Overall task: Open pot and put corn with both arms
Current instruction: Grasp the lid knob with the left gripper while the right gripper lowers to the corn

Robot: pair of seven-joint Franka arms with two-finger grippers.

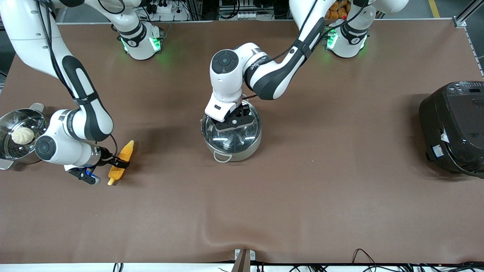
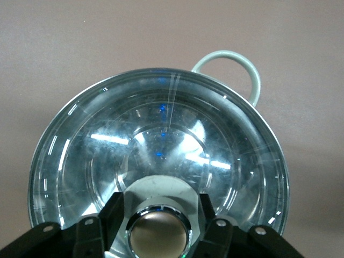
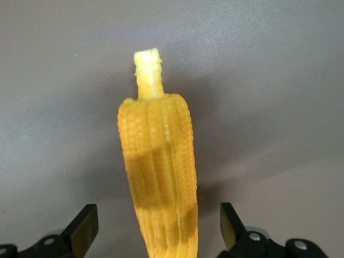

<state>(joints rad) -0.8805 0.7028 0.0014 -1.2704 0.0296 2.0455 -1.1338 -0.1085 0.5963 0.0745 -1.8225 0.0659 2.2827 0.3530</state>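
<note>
The steel pot point(image 1: 231, 149) stands mid-table with its glass lid point(image 2: 161, 140) on. My left gripper point(image 1: 230, 122) is down over the lid, open, and its fingers point(image 2: 114, 212) stand close on either side of the tan knob point(image 2: 158, 234) with thin gaps. One loop handle point(image 2: 236, 67) shows at the pot's rim. The yellow corn point(image 1: 121, 158) lies on the table toward the right arm's end, with its pale stem tip point(image 3: 148, 62) nearer the front camera. My right gripper point(image 1: 113, 166) is open and low over the corn point(image 3: 158, 156), a finger wide of it on each side.
A steel steamer pot point(image 1: 11, 117) holding a white bun point(image 1: 22, 135) stands at the right arm's end of the table, close to that arm's wrist. A large black electric cooker point(image 1: 453, 126) stands at the left arm's end.
</note>
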